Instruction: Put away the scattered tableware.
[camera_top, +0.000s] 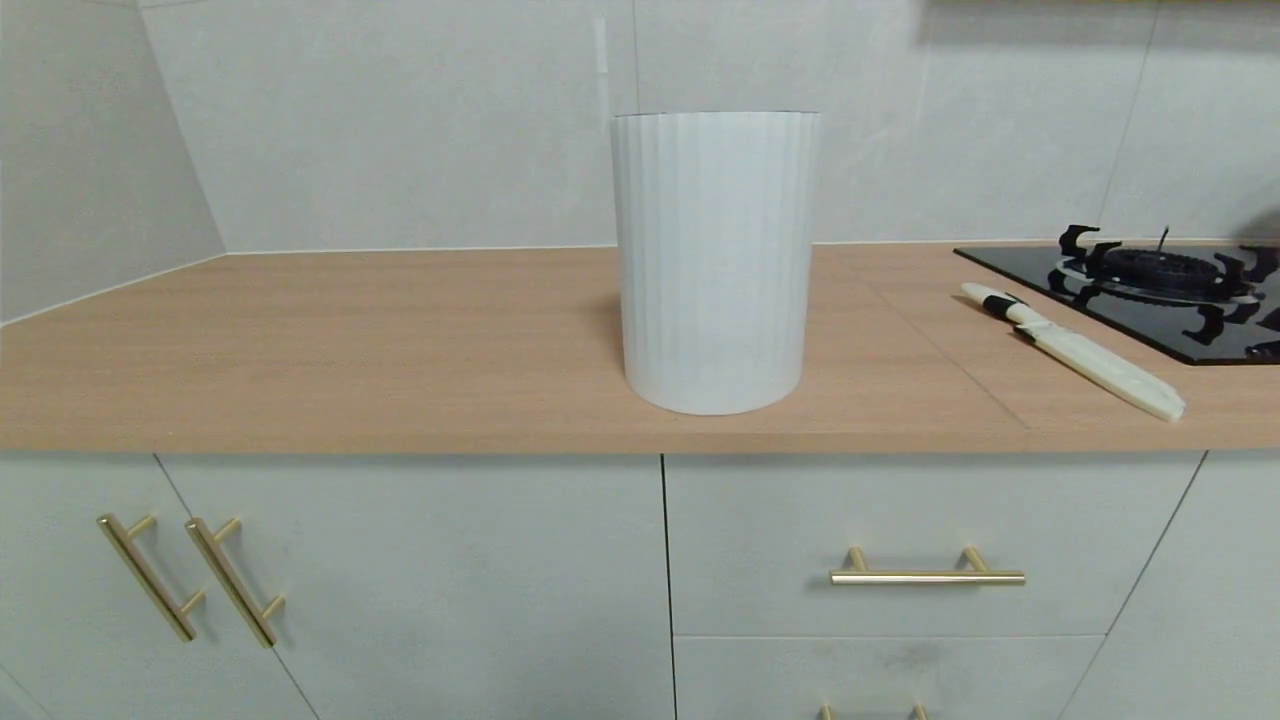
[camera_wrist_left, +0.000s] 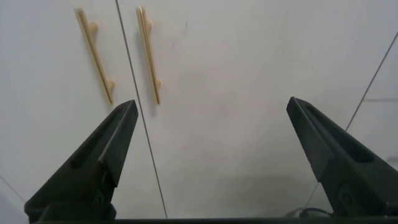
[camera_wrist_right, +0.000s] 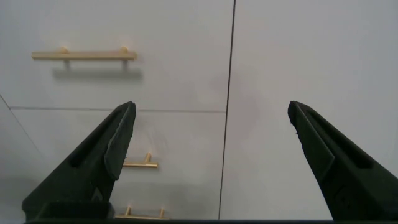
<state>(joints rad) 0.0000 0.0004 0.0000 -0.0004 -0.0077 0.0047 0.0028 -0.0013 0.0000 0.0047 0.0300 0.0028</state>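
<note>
Your white knife (camera_top: 1075, 352) lies flat on the wooden countertop (camera_top: 350, 350), well right of the upright white ribbed container (camera_top: 714, 262), just beside the gas hob (camera_top: 1150, 290). Below the container, your left gripper (camera_wrist_left: 211, 102) gapes wide at the cabinet door handles (camera_wrist_left: 149, 53), and your right gripper (camera_wrist_right: 210, 106), equally spread, faces a drawer handle (camera_wrist_right: 84, 55).

The head camera looks forward and slightly down, from mid-distance, over the wooden countertop (camera_top: 300, 340) and the cabinet fronts (camera_top: 420, 580) beneath. The left wrist camera sits close to those fronts, facing them between the left gripper's (camera_wrist_left: 211, 115) spread fingers. It shares the paired door handles (camera_wrist_left: 148, 56) (camera_top: 230, 582) with the head view. The right wrist camera, past the right gripper (camera_wrist_right: 211, 115), likewise wide apart, shares the drawer handle (camera_wrist_right: 84, 55) (camera_top: 927, 576).
</note>
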